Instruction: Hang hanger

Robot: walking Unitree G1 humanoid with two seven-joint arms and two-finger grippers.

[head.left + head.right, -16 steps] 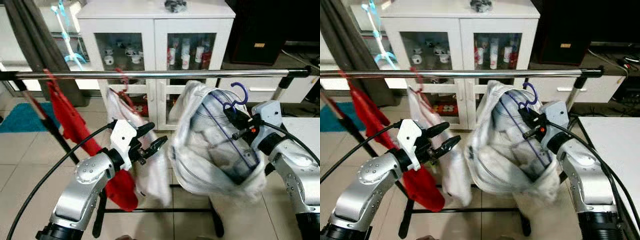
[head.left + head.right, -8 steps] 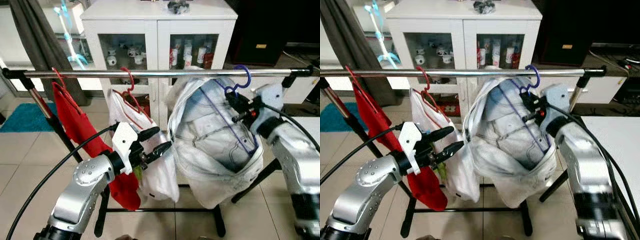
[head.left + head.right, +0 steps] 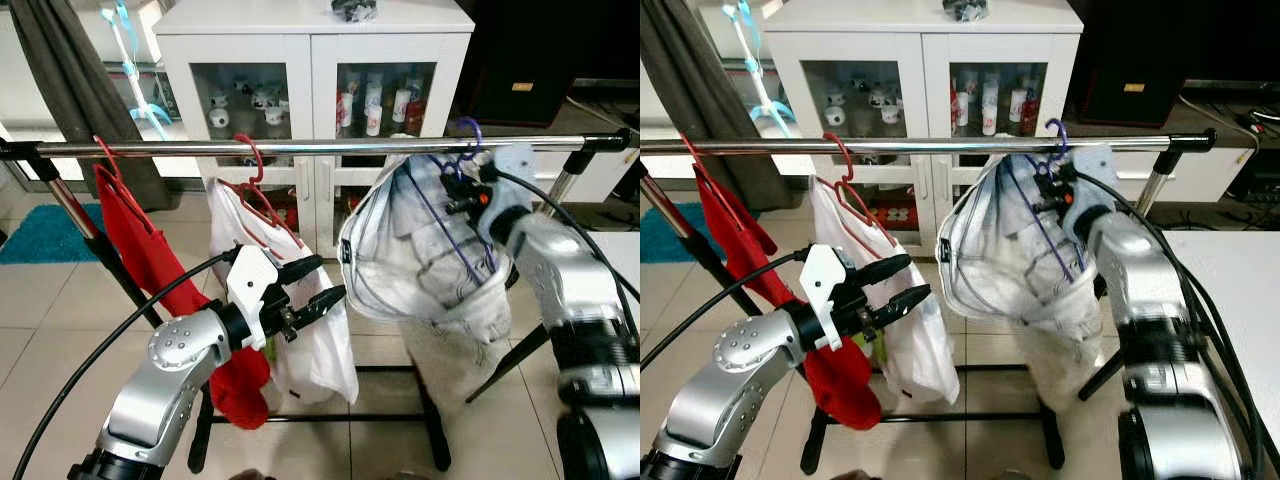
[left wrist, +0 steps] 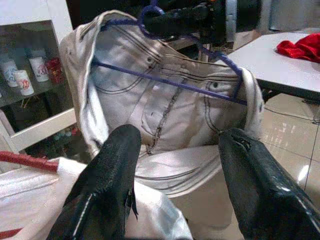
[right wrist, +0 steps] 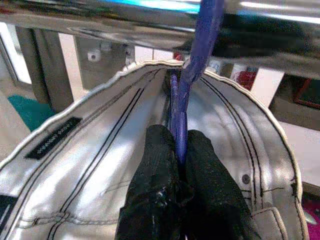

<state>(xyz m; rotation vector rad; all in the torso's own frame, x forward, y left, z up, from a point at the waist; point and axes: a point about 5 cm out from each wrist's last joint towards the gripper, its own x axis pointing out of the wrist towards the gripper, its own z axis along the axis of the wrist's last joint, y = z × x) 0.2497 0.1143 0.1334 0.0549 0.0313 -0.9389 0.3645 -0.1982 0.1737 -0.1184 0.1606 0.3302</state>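
Your right end effector (image 3: pixel 462 190) sits in the upper right of the head view, clenched on the neck of the purple wire hanger (image 5: pixel 181 125). In the right wrist view both black fingers (image 5: pixel 155 200) press against the purple wire from either side. The hanger's hook (image 3: pixel 468 130) is at the horizontal chrome garment rail (image 3: pixel 300 147), curving over the bar; whether its weight rests on the rail cannot be told. A pale grey-white denim garment (image 3: pixel 420 260) is draped on this hanger and hangs below the rail, right of centre in the frame.

Your left end effector (image 3: pixel 312 290) is in the lower centre of the head view, released, with its two fingers spread and holding nothing. It points toward the denim garment and is just beside a white fabric item (image 3: pixel 300 340) that hangs from a red wire hanger (image 3: pixel 255 180) on the same rail. In the left wrist view the spread fingers (image 4: pixel 107 185) frame the denim garment and the purple wire.

At the left of the frame a red garment (image 3: pixel 150 270) hangs from the rail on another red hanger. Behind the rail stands a white glass-door cabinet (image 3: pixel 310 60) containing small jars and cups. A white bench (image 4: pixel 280 65) carrying a crumpled red cloth (image 4: pixel 302 47) appears in the upper right of the left wrist view.
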